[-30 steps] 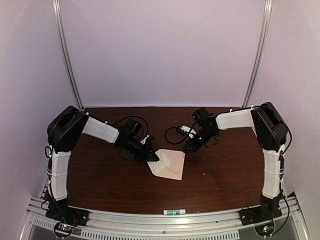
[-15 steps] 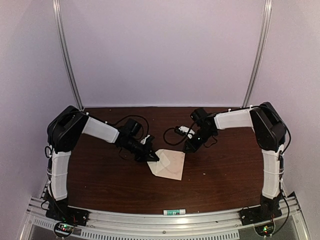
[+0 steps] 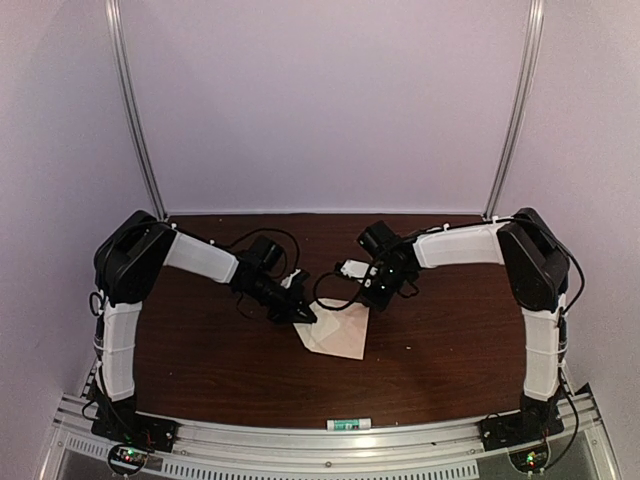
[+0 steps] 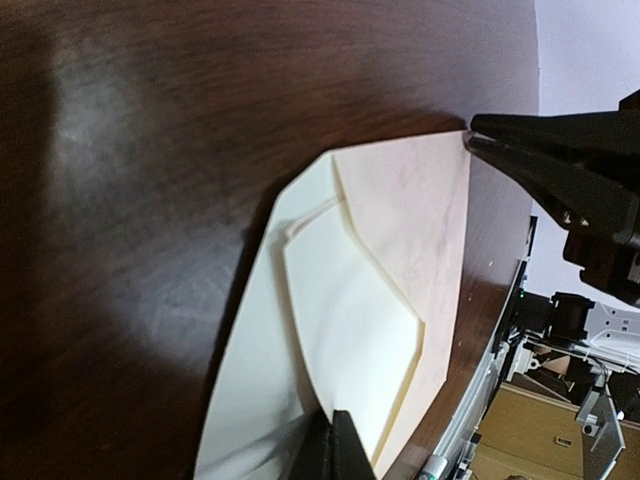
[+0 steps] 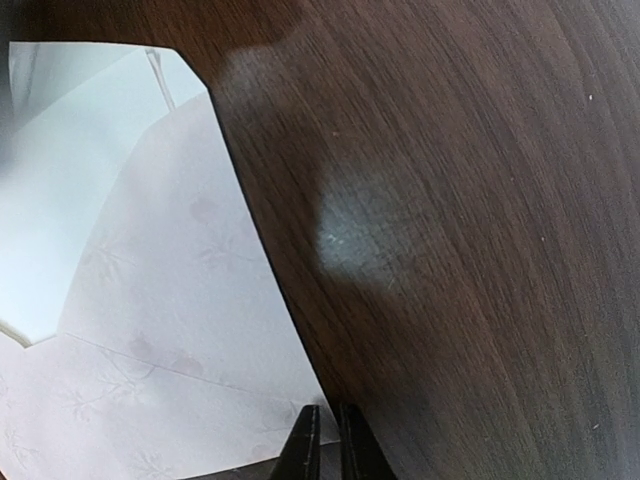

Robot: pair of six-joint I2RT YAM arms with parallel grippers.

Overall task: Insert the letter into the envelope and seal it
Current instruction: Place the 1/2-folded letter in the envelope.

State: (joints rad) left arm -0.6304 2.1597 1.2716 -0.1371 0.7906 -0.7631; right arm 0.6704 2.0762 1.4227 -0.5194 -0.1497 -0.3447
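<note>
The envelope (image 3: 338, 332) lies mid-table with its flap (image 4: 410, 210) open, the faintly patterned inside facing up. My left gripper (image 3: 308, 317) is at its left corner; in the left wrist view the left gripper (image 4: 335, 425) is shut on the edge of the plain cream pocket panel (image 4: 350, 300), which stands slightly raised. Thin pale edges (image 4: 298, 222) show under that panel; I cannot tell whether they are the letter. My right gripper (image 3: 372, 300) is at the flap's far corner. Its jaws (image 5: 325, 412) are almost together, with the flap (image 5: 170, 300) corner in the slit between them.
A small green-and-white tube (image 3: 349, 424) lies at the table's front edge. Black cables and a white connector (image 3: 352, 268) loop behind the envelope. Cardboard boxes (image 4: 540, 430) stand beyond the table edge in the left wrist view.
My right gripper has tilted more upright at the envelope's far corner. The left arm and the envelope have stayed put.
</note>
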